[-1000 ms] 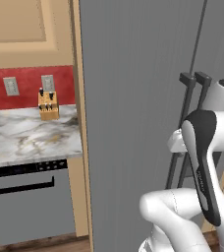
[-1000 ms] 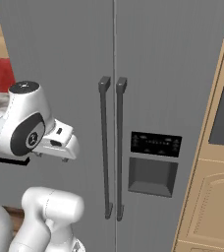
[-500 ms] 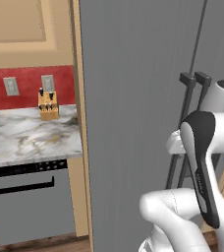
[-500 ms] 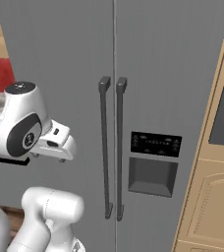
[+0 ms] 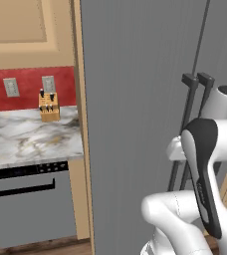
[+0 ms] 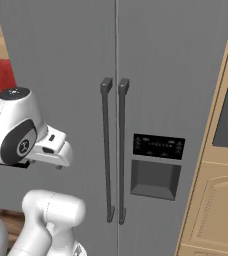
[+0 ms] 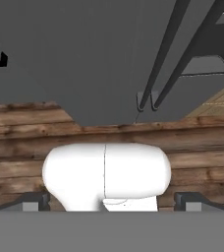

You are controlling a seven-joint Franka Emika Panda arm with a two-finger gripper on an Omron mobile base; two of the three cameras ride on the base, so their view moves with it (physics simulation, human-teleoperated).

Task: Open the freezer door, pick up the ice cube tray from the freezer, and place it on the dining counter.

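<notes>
The jaws stand wide apart and hold nothing; in the hand view the two dark fingertips (image 7: 35, 201) sit at the far left and right of the bottom edge, the gripper (image 7: 112, 203) pointed down toward the wood plank floor (image 7: 45, 133) in front of the freezer (image 6: 61, 60). The freezer door (image 6: 66, 100) is shut, a tall grey panel meeting its twin along a thin centre seam, and its long black bar handle (image 6: 106, 150) runs upright just beside the second handle (image 6: 122, 150) (the two nearly touch). The arm's hand hangs left of the handles, apart from them. The right door carries a dark dispenser (image 6: 156, 167). To the left, a marble surface (image 5: 31, 139) holds a wooden knife block (image 5: 49, 107) against the red backsplash (image 5: 26, 87), above a grey dishwasher front (image 5: 31, 209).
</notes>
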